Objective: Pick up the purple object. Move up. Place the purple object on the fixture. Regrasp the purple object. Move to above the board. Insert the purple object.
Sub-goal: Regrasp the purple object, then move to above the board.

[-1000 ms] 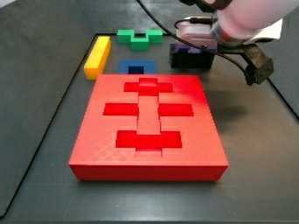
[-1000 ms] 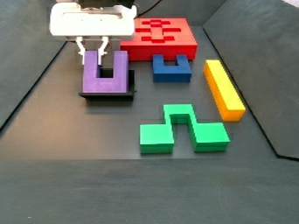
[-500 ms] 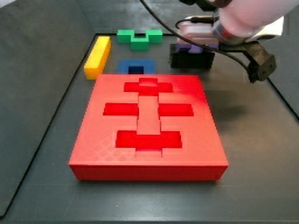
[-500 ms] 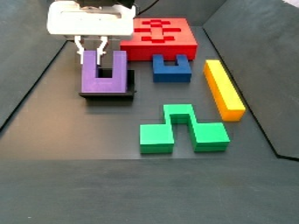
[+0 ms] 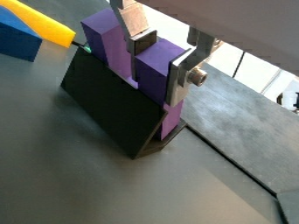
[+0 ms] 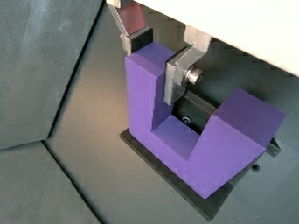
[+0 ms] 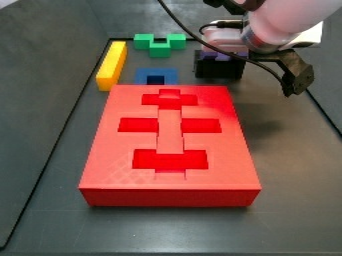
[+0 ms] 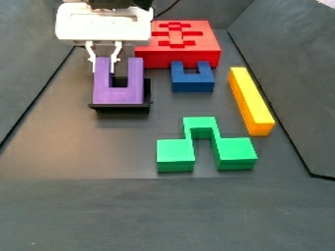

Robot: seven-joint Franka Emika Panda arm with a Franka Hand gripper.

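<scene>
straddling one prong of the purple object (image 8: 118,82), my gripper (image 8: 101,59) hangs just above the fixture (image 8: 125,106), where the block stands prongs up. my fingers (image 6: 177,77) look pressed against that prong, seemingly gripping it. the board (image 8: 182,40) lies behind.

Even, fairly bright light falls from above, and the dark desk (image 8: 78,196) shows a soft sheen. Shadows are faint. Both wrist views are slightly soft close-up; the side views are coarse but clear.
</scene>
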